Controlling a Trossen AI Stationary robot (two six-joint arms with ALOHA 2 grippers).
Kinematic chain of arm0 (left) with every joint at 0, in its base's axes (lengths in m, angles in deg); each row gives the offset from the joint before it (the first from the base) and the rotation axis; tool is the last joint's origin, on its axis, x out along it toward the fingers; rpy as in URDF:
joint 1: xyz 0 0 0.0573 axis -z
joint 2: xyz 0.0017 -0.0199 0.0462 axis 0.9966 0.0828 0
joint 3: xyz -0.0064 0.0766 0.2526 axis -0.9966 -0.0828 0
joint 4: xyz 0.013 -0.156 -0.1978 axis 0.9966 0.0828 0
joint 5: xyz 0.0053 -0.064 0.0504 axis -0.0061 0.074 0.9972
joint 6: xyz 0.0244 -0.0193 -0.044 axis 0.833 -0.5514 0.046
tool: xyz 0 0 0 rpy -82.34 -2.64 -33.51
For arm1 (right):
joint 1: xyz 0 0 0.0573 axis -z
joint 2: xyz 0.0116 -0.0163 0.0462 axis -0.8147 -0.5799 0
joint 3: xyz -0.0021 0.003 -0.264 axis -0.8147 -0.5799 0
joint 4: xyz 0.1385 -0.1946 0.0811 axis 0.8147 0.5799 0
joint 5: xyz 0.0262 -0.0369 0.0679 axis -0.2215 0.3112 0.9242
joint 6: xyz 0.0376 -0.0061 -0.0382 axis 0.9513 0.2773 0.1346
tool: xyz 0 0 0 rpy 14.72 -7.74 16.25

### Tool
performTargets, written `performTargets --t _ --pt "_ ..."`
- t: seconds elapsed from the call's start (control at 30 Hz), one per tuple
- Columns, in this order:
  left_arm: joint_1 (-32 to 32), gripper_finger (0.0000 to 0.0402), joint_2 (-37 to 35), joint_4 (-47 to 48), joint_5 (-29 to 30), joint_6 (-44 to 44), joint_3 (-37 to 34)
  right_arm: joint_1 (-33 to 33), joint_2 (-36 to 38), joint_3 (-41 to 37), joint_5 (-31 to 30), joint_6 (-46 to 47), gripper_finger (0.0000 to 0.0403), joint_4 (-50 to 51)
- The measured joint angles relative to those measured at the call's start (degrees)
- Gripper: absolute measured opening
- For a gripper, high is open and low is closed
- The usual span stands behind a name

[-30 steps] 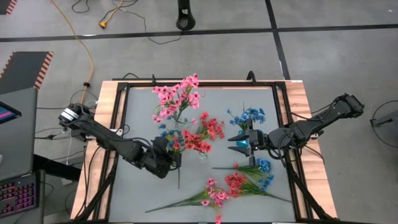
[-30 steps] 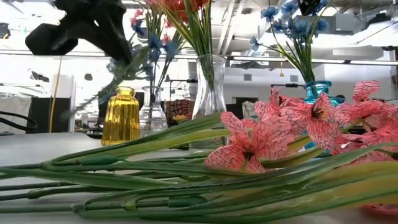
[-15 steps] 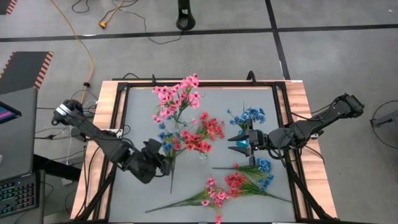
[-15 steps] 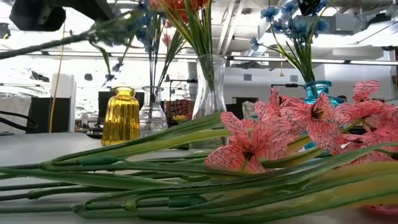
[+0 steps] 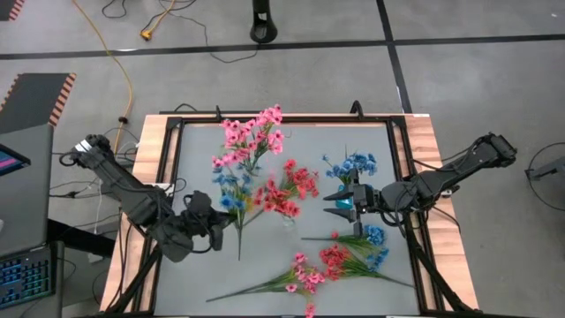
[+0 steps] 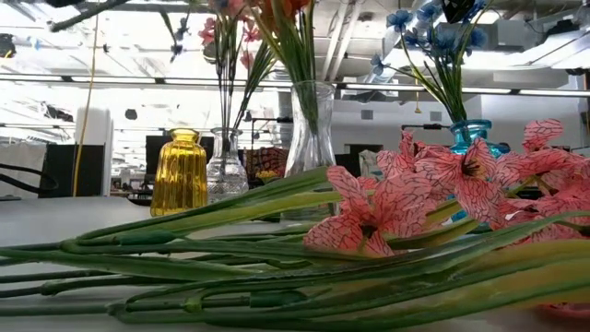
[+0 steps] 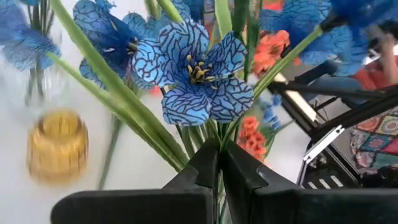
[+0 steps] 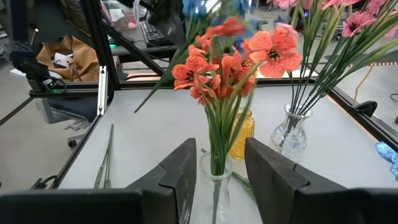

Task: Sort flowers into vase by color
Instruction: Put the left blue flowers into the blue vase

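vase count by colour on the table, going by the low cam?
Yellow vase: 1
Clear: 2, the squat clear vase and the tall clear vase
Teal vase: 1
Total: 4

The left arm has pulled back toward the desk's (image 5: 146, 141) left edge, so its claw (image 5: 214, 231) now sits farther left than a second ago. The blue spray (image 5: 231, 196) pinched in it has travelled along, its stem now hanging left of the red bunch (image 5: 290, 190). Seen from desk level, the claw has climbed almost out of sight.
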Motion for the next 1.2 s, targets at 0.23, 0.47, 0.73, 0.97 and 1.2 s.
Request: performTargets --t 0.23,0.47,0.73,0.97,1.2 --pt "0.81 0.0 -1.32 -9.26 6.43 17.06 0.0 0.0 0.0 0.0 0.0 0.02 0.0162 -0.01" --pt "0.78 0.0 -1.37 -23.54 6.95 30.19 0.0 0.0 0.0 -0.02 0.02 0.02 0.0162 -0.01" --pt "0.76 0.0 -1.37 -38.47 6.86 47.79 0.0 0.0 0.0 -0.02 0.4 0.02 0.0162 -0.62" --pt "0.72 0.0 -1.37 -48.04 6.63 60.63 0.0 -0.02 0.0 -0.02 3.46 -0.02 0.0162 -1.34" --pt "-1.39 0.0 -1.32 -52.35 1.09 64.68 0.0 0.0 0.01 -0.02 3.53 -0.03 0.0162 -2.02"
